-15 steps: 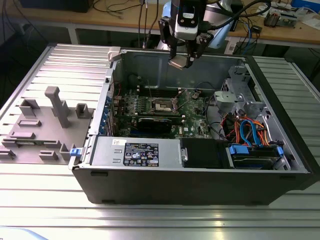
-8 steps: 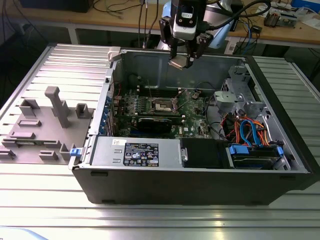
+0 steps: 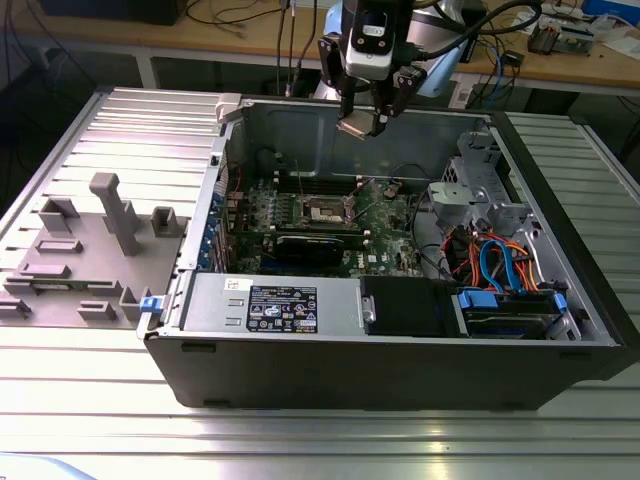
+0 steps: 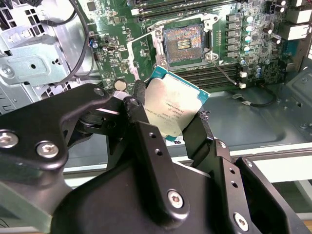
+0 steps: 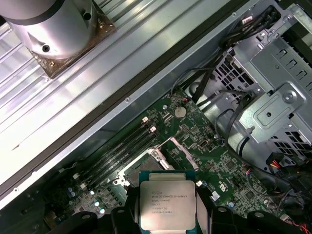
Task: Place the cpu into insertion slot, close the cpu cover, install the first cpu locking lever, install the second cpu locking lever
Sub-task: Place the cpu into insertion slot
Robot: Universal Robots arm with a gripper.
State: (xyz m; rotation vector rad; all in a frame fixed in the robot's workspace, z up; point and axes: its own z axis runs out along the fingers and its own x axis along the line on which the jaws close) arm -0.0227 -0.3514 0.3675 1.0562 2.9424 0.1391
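My gripper (image 3: 368, 118) hangs above the open computer case, shut on the cpu (image 3: 357, 126). In both wrist views the cpu (image 4: 170, 109) (image 5: 167, 200) shows its silver-grey printed top, pinched at two opposite edges by the black fingers (image 4: 138, 100). Below and apart from it on the green board lies the insertion slot (image 4: 184, 45) (image 3: 326, 211), a dark square socket that stands uncovered. In the first wrist view the slot (image 5: 139, 168) is partly hidden behind the cpu. The cpu cover (image 5: 183, 153), a thin silvery frame, stands raised at one side of the slot.
The case's metal walls (image 3: 290, 125) ring the board. A black graphics card (image 3: 315, 245) lies in front of the socket, long memory slots (image 4: 214, 75) beside it. A drive cage (image 3: 480, 190) and bundled cables (image 3: 495, 260) fill the exterior view's right. Grey fixtures (image 3: 110, 215) stand outside on the left.
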